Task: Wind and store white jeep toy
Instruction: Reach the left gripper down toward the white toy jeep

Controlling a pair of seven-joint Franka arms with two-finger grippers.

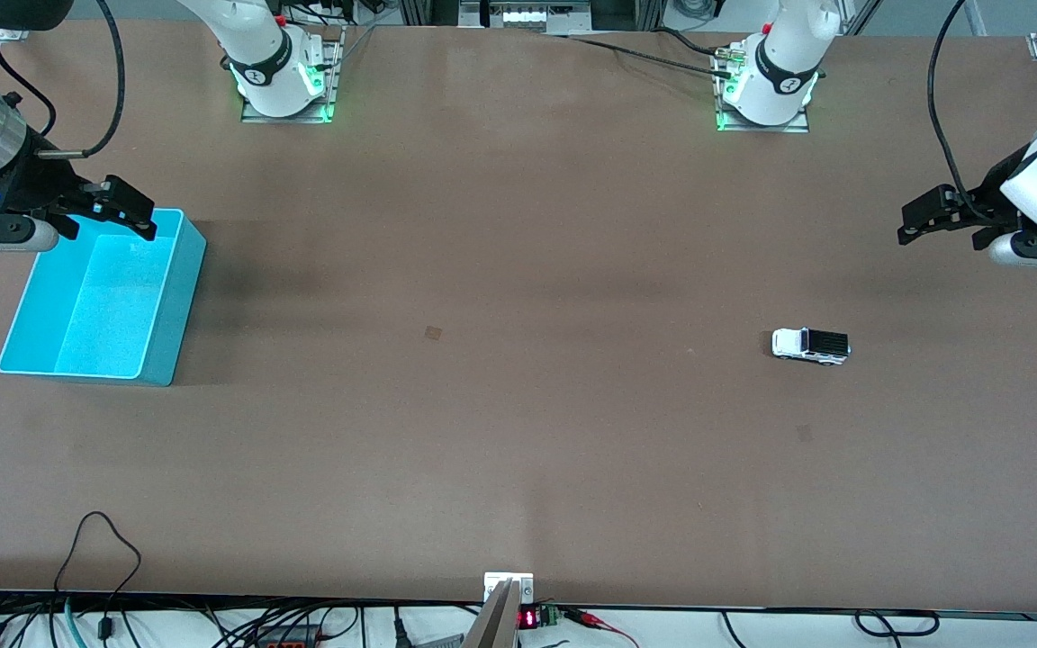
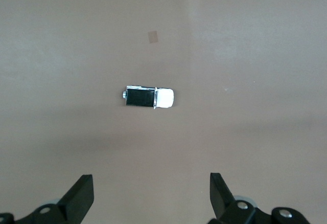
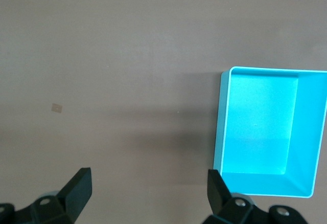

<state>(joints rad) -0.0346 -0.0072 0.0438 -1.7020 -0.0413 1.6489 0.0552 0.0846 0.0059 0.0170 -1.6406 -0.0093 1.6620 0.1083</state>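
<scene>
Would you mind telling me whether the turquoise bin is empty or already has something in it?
Empty. The turquoise bin shows only its bare floor in the right wrist view, and the white jeep toy sits on the table toward the left arm's end.

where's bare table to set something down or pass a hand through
The widest free patch is the brown tabletop between the empty turquoise plastic bin and the small white jeep toy. The strip nearer the front camera is bare too. It is tighter at each end, where the open right gripper hangs over the bin's rim and the open left gripper hangs above the table.
</scene>
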